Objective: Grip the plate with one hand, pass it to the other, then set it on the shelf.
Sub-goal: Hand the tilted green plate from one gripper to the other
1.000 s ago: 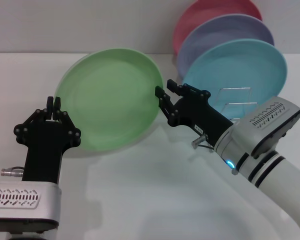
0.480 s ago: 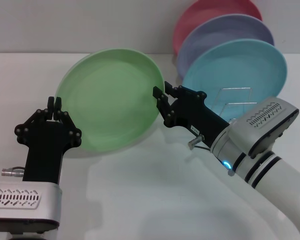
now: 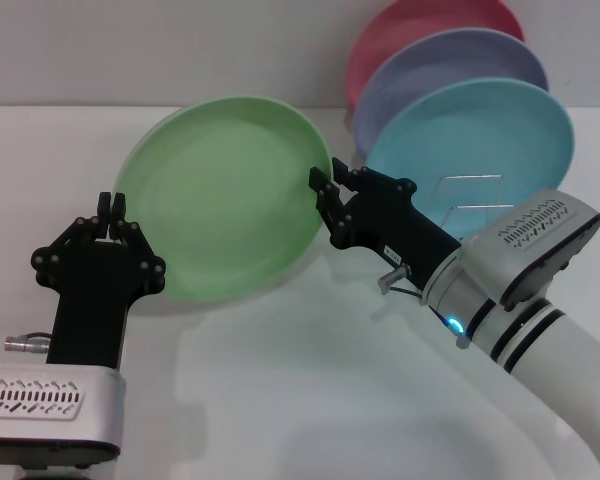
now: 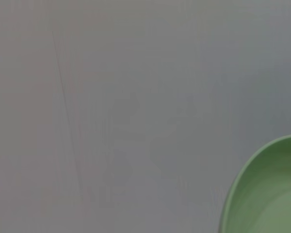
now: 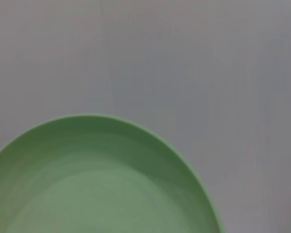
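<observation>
The light green plate is held up off the table, tilted with its face toward me. My left gripper is shut on its lower left rim. My right gripper, on the arm with the blue light, is closed on the plate's right rim, its fingers to either side of the edge. Part of the plate's rim shows in the left wrist view and in the right wrist view. The wire shelf stands behind my right gripper, partly hidden by my right arm.
Three plates stand upright in the shelf at the back right: turquoise in front, lavender behind it, pink at the back. The white table spreads out below both arms.
My right gripper stayed at the plate's right rim and closed a little. The plate and left gripper hardly moved.
</observation>
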